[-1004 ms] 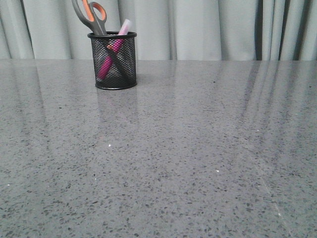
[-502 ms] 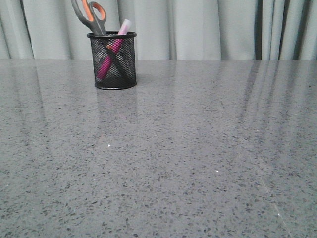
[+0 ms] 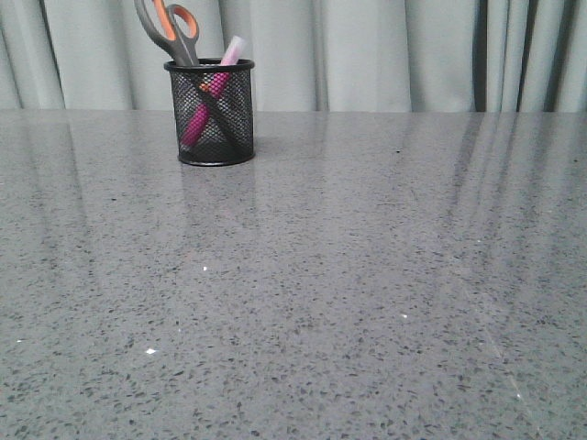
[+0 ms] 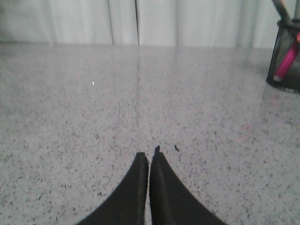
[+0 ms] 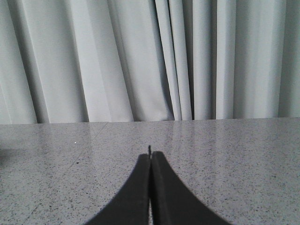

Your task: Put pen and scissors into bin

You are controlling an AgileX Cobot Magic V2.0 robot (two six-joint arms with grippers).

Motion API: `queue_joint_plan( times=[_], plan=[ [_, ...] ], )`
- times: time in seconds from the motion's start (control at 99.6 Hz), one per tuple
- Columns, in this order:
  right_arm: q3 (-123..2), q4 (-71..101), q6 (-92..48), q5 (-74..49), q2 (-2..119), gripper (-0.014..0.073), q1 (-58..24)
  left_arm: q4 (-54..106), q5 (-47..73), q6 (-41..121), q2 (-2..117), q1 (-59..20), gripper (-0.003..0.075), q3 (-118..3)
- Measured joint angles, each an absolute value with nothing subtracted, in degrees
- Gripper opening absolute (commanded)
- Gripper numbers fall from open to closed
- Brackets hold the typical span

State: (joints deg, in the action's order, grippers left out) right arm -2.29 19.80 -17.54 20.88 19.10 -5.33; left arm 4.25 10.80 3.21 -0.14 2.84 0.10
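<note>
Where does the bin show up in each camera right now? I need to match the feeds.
Front view: bin upper left, at the table's far edge, holding the scissors and pen.
Left wrist view: bin cut off at the right edge.
Right wrist view: just a sliver of the bin's base at the left edge.
Shared landmark: the grey curtain.

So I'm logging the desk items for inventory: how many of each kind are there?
Scissors: 1
Pen: 1
Bin: 1
Total: 3, with the scissors and pen both standing in the bin on the table.
</note>
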Motion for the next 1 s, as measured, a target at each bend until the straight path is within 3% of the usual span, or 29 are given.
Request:
queue_joint_plan(
  times=[1.004],
  plan=[
    [-2.29, 19.8, -17.54, 20.3, 17.18, -0.0068, -5.2, 10.05, 10.95, 3.1, -0.14, 2.84, -0.0021, 0.1]
  ],
)
